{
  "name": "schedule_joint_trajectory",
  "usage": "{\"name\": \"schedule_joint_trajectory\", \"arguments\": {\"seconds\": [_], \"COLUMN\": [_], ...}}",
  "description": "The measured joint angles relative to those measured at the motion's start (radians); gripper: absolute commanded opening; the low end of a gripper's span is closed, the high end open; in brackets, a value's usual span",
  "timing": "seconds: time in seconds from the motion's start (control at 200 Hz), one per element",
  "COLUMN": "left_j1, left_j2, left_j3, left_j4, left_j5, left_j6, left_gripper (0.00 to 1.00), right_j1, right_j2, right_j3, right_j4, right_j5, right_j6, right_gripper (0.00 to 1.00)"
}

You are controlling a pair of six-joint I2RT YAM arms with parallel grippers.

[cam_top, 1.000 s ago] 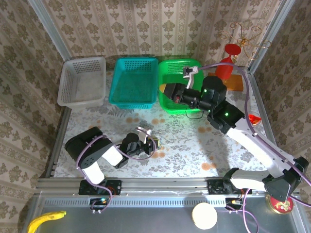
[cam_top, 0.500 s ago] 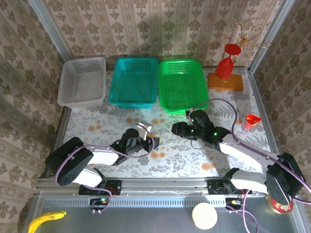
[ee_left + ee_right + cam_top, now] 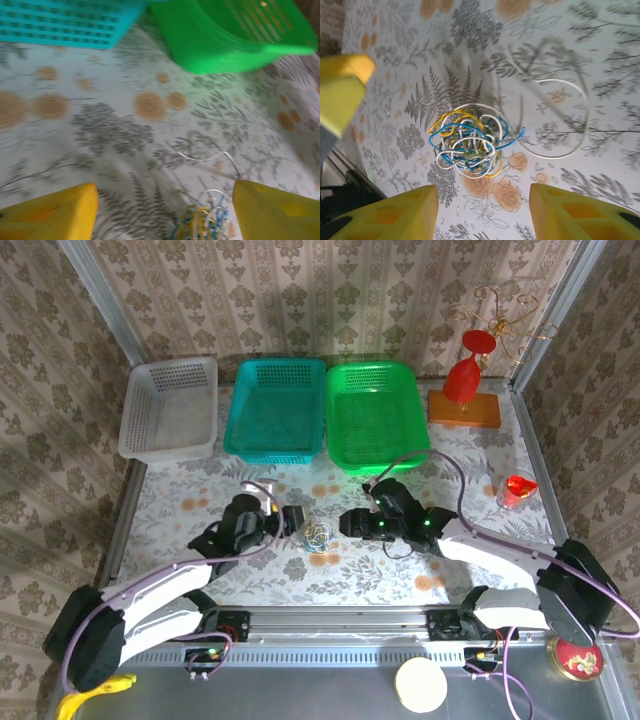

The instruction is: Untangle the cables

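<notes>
Left gripper and right gripper both open, the cables on the table between them.
We see the cables as one knotted ball of blue, yellow and cream wire on the flowered table, on the near side of the green basket. In each wrist view the yellow fingers stand wide apart with nothing pinched (a loose cream loop trails off the ball onto the cloth), so neither claw holds any wire.

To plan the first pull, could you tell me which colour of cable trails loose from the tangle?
The pale cream cable: it loops out alone, while the blue and yellow ones are balled up.
</notes>
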Motion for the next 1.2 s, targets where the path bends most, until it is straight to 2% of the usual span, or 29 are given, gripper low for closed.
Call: {"name": "schedule_joint_trajectory", "arguments": {"seconds": [0.085, 0.26, 0.44, 0.64, 0.725, 0.84, 0.91, 1.07, 1.2], "left_j1": [0.038, 0.035, -0.033, -0.097, -0.098, -0.098, -0.101, -0.101, -0.093], "left_j2": [-0.045, -0.056, 0.018, 0.194, 0.251, 0.287, 0.309, 0.323, 0.317], "left_j3": [0.002, 0.002, 0.002, 0.009, 0.015, 0.026, 0.033, 0.037, 0.037], "left_j4": [-0.108, -0.242, -0.238, -0.17, -0.135, -0.096, -0.072, -0.038, -0.037], "left_j5": [0.024, 0.102, 0.148, 0.158, 0.153, 0.142, 0.13, 0.103, 0.082], "left_j6": [-0.022, -0.039, -0.04, -0.042, -0.043, -0.047, -0.05, -0.055, -0.058], "left_gripper": [0.72, 0.7, 0.68, 0.59, 0.56, 0.5, 0.44, 0.34, 0.31], "right_j1": [0.037, 0.097, 0.119, 0.119, 0.119, 0.118, 0.111, 0.078, 0.036], "right_j2": [0.061, 0.204, 0.312, 0.369, 0.393, 0.418, 0.42, 0.378, 0.288], "right_j3": [0.048, 0.143, 0.192, 0.198, 0.198, 0.198, 0.198, 0.156, 0.084], "right_j4": [-0.004, -0.009, -0.011, -0.011, -0.01, -0.01, -0.011, -0.002, -0.011], "right_j5": [0.005, 0.012, 0.02, 0.032, 0.041, 0.053, 0.06, 0.077, 0.087], "right_j6": [-0.026, -0.071, -0.09, -0.098, -0.101, -0.114, -0.118, -0.12, -0.123], "right_gripper": [0.55, 0.55, 0.53, 0.51, 0.44, 0.23, 0.14, 0.06, 0.03]}}
